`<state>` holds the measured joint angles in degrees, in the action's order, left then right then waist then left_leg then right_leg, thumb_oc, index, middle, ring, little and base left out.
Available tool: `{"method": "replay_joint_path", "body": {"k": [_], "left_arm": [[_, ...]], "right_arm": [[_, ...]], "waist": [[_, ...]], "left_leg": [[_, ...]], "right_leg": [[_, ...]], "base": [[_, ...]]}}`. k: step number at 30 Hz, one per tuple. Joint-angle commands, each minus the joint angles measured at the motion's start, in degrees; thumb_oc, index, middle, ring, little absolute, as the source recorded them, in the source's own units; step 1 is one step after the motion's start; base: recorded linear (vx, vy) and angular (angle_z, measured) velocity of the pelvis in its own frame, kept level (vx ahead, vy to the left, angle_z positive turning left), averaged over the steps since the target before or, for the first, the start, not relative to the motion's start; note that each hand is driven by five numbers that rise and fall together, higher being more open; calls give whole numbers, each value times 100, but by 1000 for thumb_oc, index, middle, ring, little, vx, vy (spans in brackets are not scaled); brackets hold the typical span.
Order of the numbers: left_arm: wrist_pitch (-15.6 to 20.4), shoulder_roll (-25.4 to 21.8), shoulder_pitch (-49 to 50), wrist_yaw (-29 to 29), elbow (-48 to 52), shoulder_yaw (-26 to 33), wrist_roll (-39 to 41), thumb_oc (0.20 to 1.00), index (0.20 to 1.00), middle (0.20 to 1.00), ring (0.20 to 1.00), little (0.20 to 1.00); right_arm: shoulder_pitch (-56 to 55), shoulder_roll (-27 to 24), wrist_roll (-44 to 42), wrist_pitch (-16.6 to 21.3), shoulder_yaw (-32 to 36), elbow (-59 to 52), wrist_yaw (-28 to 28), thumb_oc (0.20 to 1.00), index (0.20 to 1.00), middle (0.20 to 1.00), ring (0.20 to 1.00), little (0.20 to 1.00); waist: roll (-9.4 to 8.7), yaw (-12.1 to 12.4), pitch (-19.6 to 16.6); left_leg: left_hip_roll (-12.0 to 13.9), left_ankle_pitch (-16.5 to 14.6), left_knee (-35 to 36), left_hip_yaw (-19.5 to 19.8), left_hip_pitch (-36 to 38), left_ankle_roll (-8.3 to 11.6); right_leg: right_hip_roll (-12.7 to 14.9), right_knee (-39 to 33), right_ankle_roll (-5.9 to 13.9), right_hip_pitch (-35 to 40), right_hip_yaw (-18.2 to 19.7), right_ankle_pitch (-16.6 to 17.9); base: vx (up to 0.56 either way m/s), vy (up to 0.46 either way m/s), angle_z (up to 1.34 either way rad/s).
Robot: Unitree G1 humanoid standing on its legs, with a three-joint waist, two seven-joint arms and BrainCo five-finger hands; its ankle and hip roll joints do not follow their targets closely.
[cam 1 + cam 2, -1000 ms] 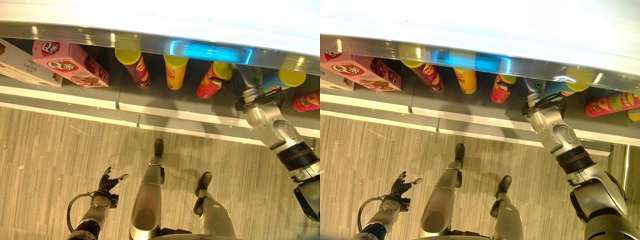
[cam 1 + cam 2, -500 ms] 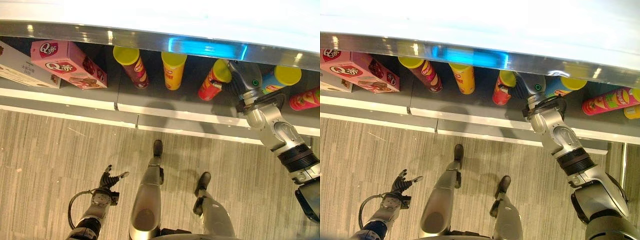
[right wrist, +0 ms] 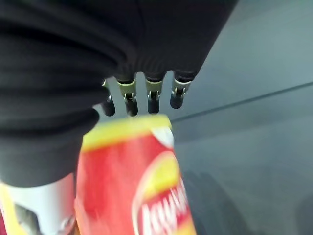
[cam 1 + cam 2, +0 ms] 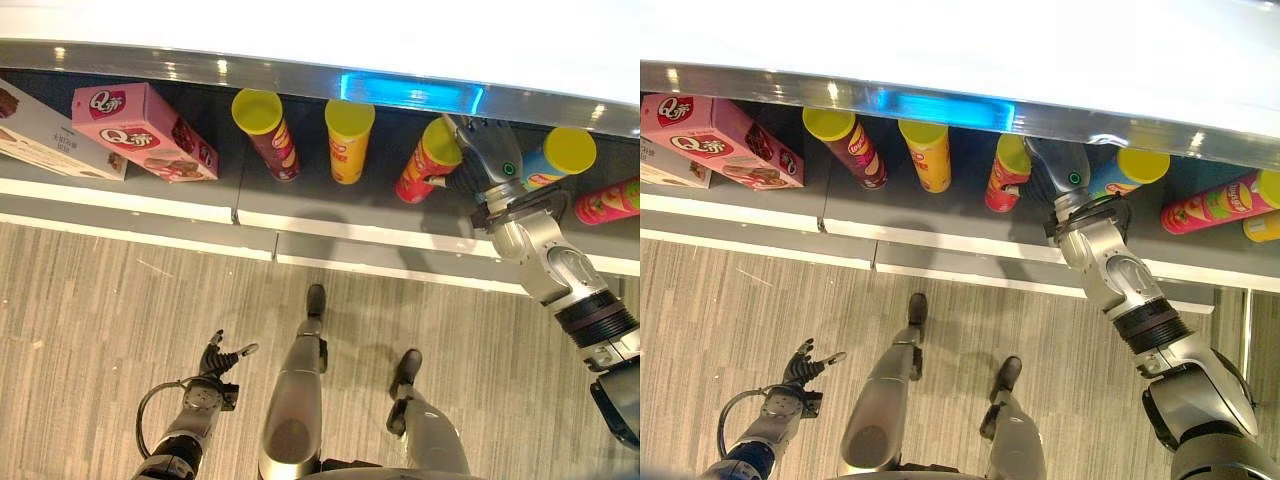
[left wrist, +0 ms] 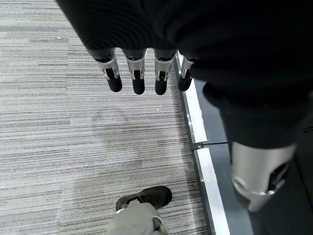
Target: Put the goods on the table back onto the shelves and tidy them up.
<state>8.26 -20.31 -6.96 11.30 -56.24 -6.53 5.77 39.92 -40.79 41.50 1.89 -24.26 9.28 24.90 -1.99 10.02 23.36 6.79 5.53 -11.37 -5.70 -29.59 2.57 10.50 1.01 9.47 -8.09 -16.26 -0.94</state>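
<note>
Two eye views first: your right hand (image 4: pixel 487 150) has opened beside the red can (image 4: pixel 427 160) on the shelf (image 4: pixel 330 205), so it looks placed. Left wrist view: left hand (image 5: pixel 137 73), fingers straight, empty. Right wrist view: fingers straight beside the can.
</note>
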Motion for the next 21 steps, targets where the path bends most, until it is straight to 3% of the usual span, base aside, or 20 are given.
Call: {"method": "replay_joint_path", "body": {"k": [1, 7, 12, 13, 15, 16, 17, 19, 21], "left_arm": [[-49, -31, 87, 146, -143, -65, -81, 1000, 1000, 1000, 1000, 1000], [-153, -5, 175, 114, -378, 82, -193, 1000, 1000, 1000, 1000, 1000], [-225, 43, 196, 35, -627, 208, -310, 1000, 1000, 1000, 1000, 1000], [-233, 35, 193, -24, -708, 261, -377, 1000, 1000, 1000, 1000, 1000], [-232, 16, 170, -62, -718, 285, -419, 1000, 1000, 1000, 1000, 1000], [-220, -40, 131, -136, -737, 334, -476, 1000, 1000, 1000, 1000, 1000], [-220, -40, 131, -136, -737, 334, -476, 1000, 1000, 1000, 1000, 1000], [-207, -138, 50, -301, -778, 352, -524, 1000, 1000, 1000, 1000, 1000], [-203, -195, 10, -368, -735, 360, -594, 1000, 1000, 1000, 1000, 1000]], "right_arm": [[-188, 10, -176, 144, 100, -382, 358, 1000, 1000, 1000, 1000, 1000], [-565, -8, -564, 368, 502, -1086, 250, 1000, 1000, 1000, 1000, 1000], [-1122, -7, -1734, 726, 758, -1598, -399, 1000, 1000, 1000, 1000, 1000], [-1381, 20, -2563, 972, 858, -1791, -808, 1000, 1000, 1000, 1000, 1000], [-1507, 13, -2985, 1076, 877, -1869, -1058, 1000, 1000, 1000, 1000, 1000], [-1719, -22, -3824, 1291, 893, -1884, -1498, 1000, 1000, 1000, 1000, 1000], [-1719, -22, -3825, 1291, 893, -1885, -1499, 1000, 1000, 1000, 1000, 1000], [-2009, 2, -5025, 1454, 938, -1854, -2208, 1000, 1000, 1000, 1000, 1000], [-2253, 96, -5614, 1496, 1000, -1763, -2533, 1000, 1000, 1000, 1000, 1000]], "waist": [[-61, 86, -459], [-233, -21, -771], [-368, -194, -955], [-415, -302, -984], [-429, -373, -994], [-418, -501, -945], [-418, -499, -944], [-430, -732, -864], [-402, -859, -831]], "left_leg": [[547, -1294, -318, -345, 944, 585], [450, -1045, 424, -494, 1547, 598], [330, -855, 850, -648, 1892, 574], [266, -833, 929, -699, 1970, 561], [231, -825, 964, -738, 1998, 543], [204, -856, 981, -845, 2097, 527], [204, -855, 982, -846, 2099, 527], [228, -829, 995, -1130, 2208, 517], [281, -842, 967, -1359, 2307, 499]], "right_leg": [[321, -44, 553, -251, 348, 498], [211, -276, 553, -99, 495, 800], [189, -343, 553, -100, 626, 1208], [203, -311, 553, -145, 703, 1428], [207, -278, 553, -213, 764, 1528], [193, -199, 553, -352, 889, 1705], [193, -199, 553, -352, 890, 1705], [73, -156, 553, -672, 1055, 1881], [-24, -165, 553, -795, 1031, 1721]], "base": [[59, -3, -1], [61, 26, -6], [10, 56, -12], [-46, 73, -20], [-46, 93, -33], [-40, 87, -41], [-76, 136, -57], [-103, 164, -68], [-107, 153, -99]]}}
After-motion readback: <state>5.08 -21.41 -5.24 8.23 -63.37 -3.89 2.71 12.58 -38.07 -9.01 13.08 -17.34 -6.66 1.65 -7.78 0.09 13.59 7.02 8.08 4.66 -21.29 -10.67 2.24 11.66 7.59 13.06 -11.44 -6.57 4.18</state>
